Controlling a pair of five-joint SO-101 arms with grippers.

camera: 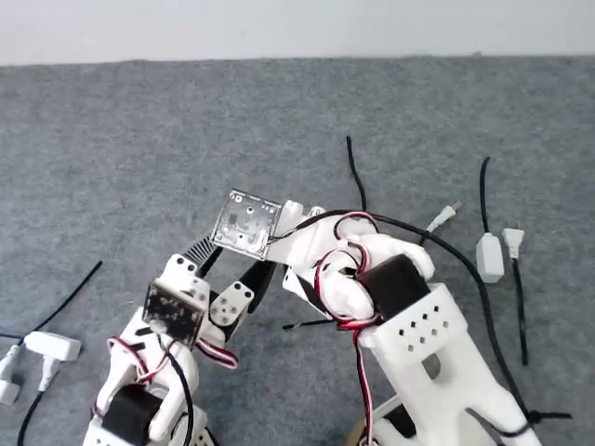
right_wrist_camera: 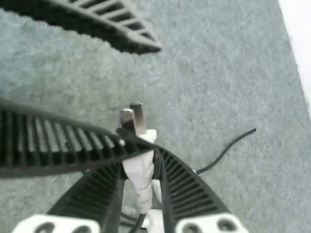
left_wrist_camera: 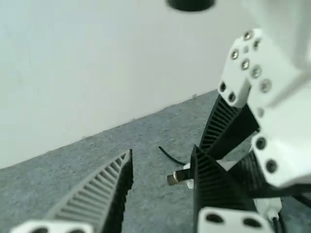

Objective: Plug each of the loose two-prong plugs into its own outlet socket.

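A grey carpet (camera: pixel 139 149) covers the table. In the high view the bulky right arm (camera: pixel 437 334) rises from 5 o'clock and the smaller left arm (camera: pixel 139 390) from 7 o'clock, and their wrists meet just below centre. The right gripper (right_wrist_camera: pixel 138 145) is clamped on a white two-prong plug (right_wrist_camera: pixel 137 172). The plug's long axis runs along the fingers, with its body between them and its cord trailing back toward the wrist. The left gripper (left_wrist_camera: pixel 161 160) is part open, its ribbed fingers (left_wrist_camera: pixel 102 194) some way apart. One finger crosses just in front of the held plug and the other is off to the far side. At 3 o'clock in the high view a white socket block (camera: pixel 490 255) lies with its long axis from 12 to 6. A loose plug (camera: pixel 513 242) lies just beside it, its cord running toward 6. A second loose plug (camera: pixel 442 217) lies near them, its tip toward 2 o'clock. At 8 o'clock lies another socket block (camera: pixel 53 347), tilted from 10 to 4. The held plug's two metal prongs (right_wrist_camera: pixel 132 118) point straight out past the right fingertips, away from that wrist.
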